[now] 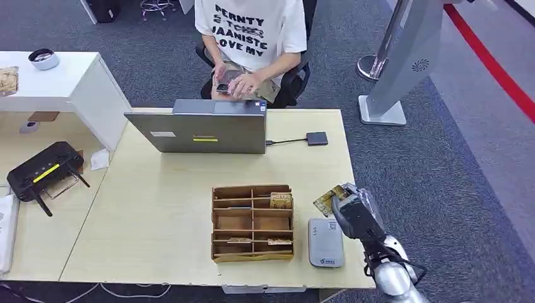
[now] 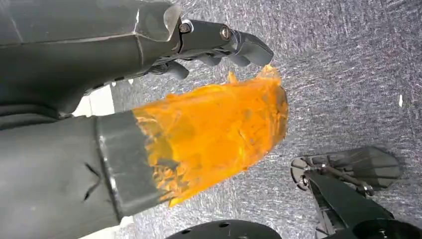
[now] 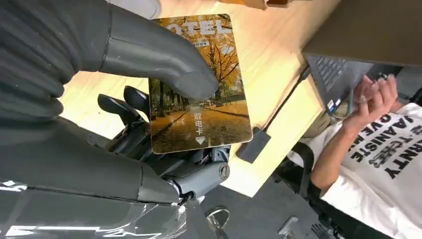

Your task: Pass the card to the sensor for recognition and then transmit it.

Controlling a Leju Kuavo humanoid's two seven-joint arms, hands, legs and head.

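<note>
My right hand [image 1: 356,213] holds a hotel card [image 1: 330,198] with an autumn-tree picture, hovering above the table just beyond and to the right of the grey card sensor [image 1: 325,242]. In the right wrist view the thumb presses the card [image 3: 205,99] against the dark fingers [image 3: 124,107] behind it. A brown cardboard card organizer [image 1: 253,222] stands left of the sensor, with another card [image 1: 281,201] in its top-right slot. My left hand [image 2: 209,129], thumb wrapped in orange tape, hangs over the grey carpet and holds nothing.
A person [image 1: 252,38] sits across the table behind a grey laptop [image 1: 205,131], looking at a phone. A small dark adapter [image 1: 317,138] lies on a cable right of the laptop. A black remote controller sits on the left table. A stand base [image 1: 382,112] is far right.
</note>
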